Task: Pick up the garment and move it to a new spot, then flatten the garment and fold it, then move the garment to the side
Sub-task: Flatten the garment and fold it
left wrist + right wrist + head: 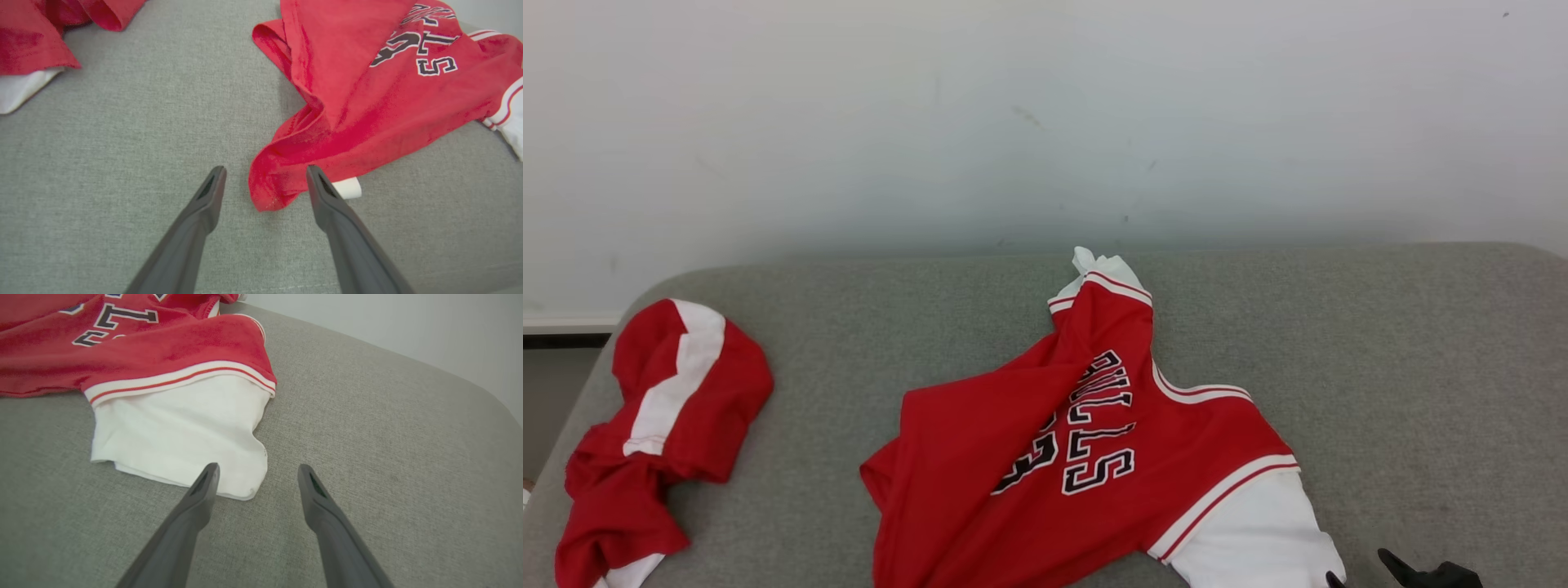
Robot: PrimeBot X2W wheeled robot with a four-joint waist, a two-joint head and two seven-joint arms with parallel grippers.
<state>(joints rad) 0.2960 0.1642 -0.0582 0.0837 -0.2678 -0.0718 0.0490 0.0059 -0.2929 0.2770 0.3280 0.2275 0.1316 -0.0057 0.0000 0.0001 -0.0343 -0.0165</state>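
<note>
The garment (1045, 457) is a red jersey with black-and-white lettering and white sleeves, lying crumpled on the grey cushion (1380, 367). In the left wrist view my left gripper (266, 172) hangs open just above the cushion, with a red hem corner of the garment (359, 106) lying between its fingertips, not pinched. My right gripper (258, 469) is open too, its left finger (204, 490) over the edge of the white sleeve (179, 437). The head view catches the right gripper (1360, 570) at the bottom edge, beside that sleeve (1258, 531).
A second red-and-white piece of clothing (662, 441) lies bunched at the cushion's left end and also shows in the left wrist view (32, 45). A pale wall (1045, 122) rises behind the cushion. Bare grey cushion stretches to the right (388, 437).
</note>
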